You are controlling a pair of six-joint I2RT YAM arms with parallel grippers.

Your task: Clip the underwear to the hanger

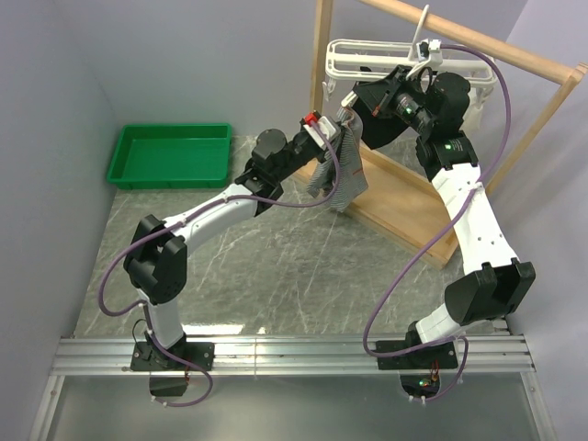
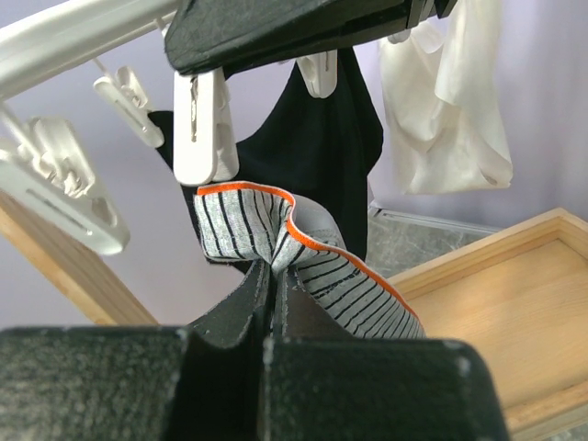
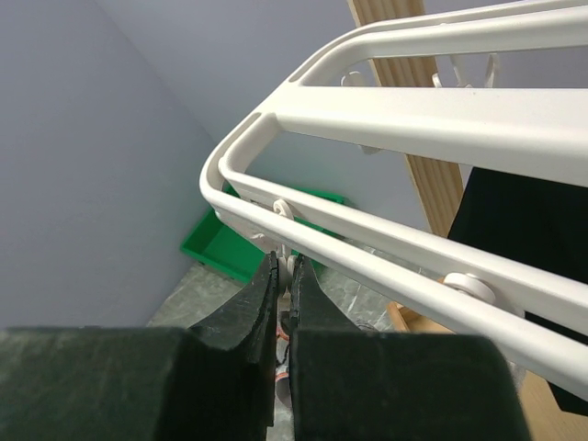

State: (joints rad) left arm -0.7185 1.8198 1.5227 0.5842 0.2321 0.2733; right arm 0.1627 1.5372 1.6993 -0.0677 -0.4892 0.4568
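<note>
The underwear (image 2: 322,276), thin soft cloth in grey and white with fine dark stripes and an orange-edged waistband, hangs just below the hanger (image 3: 413,119). Its folded upper edge is pinched between the pressed-together black fingers of the left gripper (image 2: 274,280). The waistband's top lies just under one white plastic clip (image 2: 204,129) dangling from the hanger, but contact cannot be made out. The hanger is a white plastic frame of smooth parallel bars with rounded corners. At least four clips show below it in the left wrist view, some cut off by the picture's edge. The right gripper (image 3: 283,266) sits against the hanger's lower bar with its fingers drawn together; a white sliver shows at their tips, too small to identify. A dark block (image 2: 294,28) crosses the top of the left wrist view, part of the right gripper. Behind the underwear, under the hanger, hang one black garment (image 2: 335,156) and, beside it, one small crumpled white cloth (image 2: 450,110). The hanger is hooked on a pale wooden rack (image 1: 404,197) whose flat tray-like base lies beneath it. Well to the hanger's left, one rectangular green tray (image 1: 170,156) rests on the grey veined table (image 1: 276,266).
</note>
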